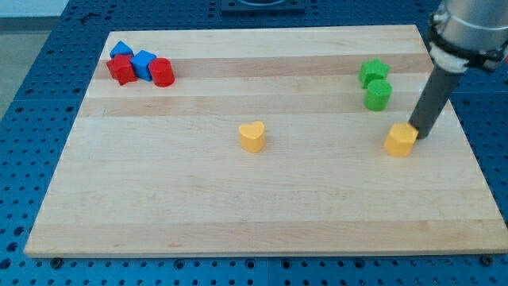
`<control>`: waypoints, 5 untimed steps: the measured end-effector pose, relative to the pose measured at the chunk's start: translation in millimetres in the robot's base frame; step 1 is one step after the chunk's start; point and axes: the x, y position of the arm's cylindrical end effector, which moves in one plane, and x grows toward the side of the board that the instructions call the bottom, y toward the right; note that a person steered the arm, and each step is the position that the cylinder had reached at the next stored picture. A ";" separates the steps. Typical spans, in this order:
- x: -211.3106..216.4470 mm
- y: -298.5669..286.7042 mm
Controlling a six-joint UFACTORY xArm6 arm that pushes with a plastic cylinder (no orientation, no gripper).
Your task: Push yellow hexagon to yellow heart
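The yellow hexagon (401,140) lies on the wooden board toward the view's right. The yellow heart (252,136) lies near the board's middle, well to the view's left of the hexagon. My tip (417,137) is the lower end of the dark rod that comes down from the view's top right. It stands right against the hexagon's right side, touching or nearly touching it.
A green star (373,72) and a green round block (378,95) sit just above the hexagon. A cluster of two blue blocks (143,62) and two red blocks (161,72) sits at the board's top left. The board's right edge (468,143) is close to my tip.
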 end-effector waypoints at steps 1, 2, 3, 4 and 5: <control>29.4 -33.1; 43.0 -60.6; 40.6 -67.0; 49.5 -44.5; 85.9 -28.5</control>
